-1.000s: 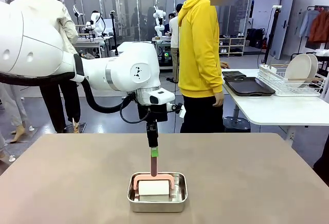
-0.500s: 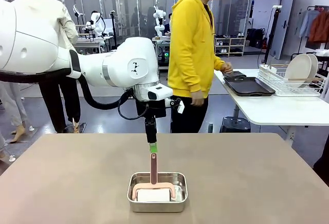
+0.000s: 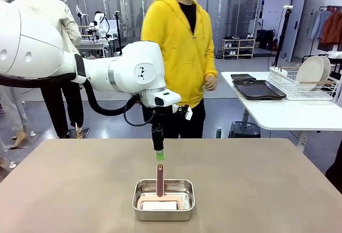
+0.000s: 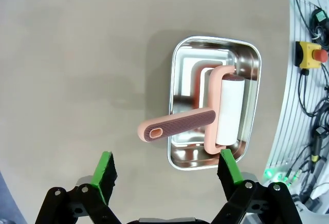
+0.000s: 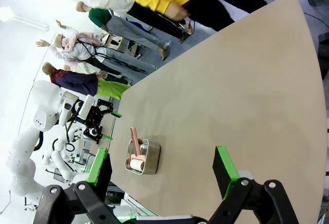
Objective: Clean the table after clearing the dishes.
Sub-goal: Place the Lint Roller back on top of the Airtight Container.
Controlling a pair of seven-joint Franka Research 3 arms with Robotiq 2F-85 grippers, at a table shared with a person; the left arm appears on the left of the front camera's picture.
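Lower centre of the front view: a steel tin (image 3: 163, 200) rests on the table (image 3: 64, 190), holding a pink roller (image 3: 160, 182) whose handle rises toward the left gripper (image 3: 158, 155). That gripper hangs directly above, fingers spread, empty. The right gripper (image 5: 162, 170), also spread, is well apart. The plates (image 3: 312, 71) stand upper right.

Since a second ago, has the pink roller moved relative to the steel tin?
Yes. The pink roller has sunk lower into the steel tin; the open left gripper has released it and risen.
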